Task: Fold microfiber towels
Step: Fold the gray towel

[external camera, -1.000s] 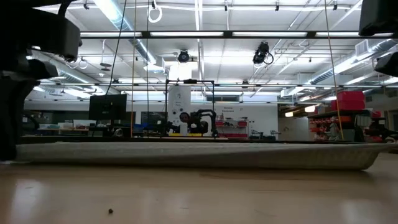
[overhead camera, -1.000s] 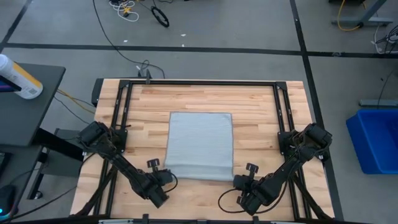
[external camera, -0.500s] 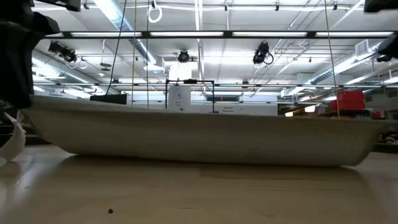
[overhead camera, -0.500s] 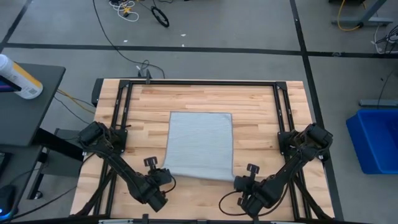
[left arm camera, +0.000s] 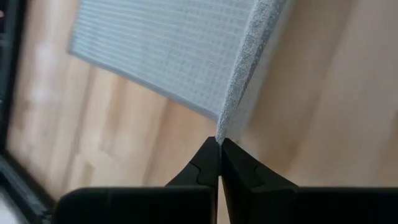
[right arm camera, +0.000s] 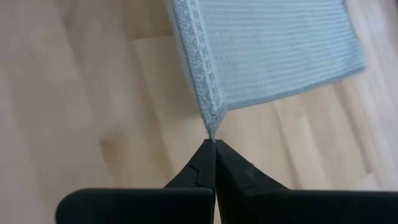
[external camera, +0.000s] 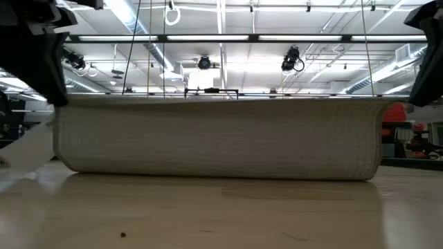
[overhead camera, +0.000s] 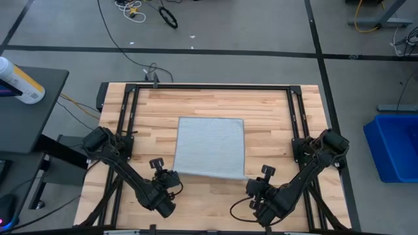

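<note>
The near edge of the microfiber towel (overhead camera: 210,147), flat on the wooden surface (overhead camera: 268,111) a second ago, is now held raised by the left end effector (overhead camera: 171,176) and right end effector (overhead camera: 250,182), each clamped on a corner, so the fold is judged begun.
</note>
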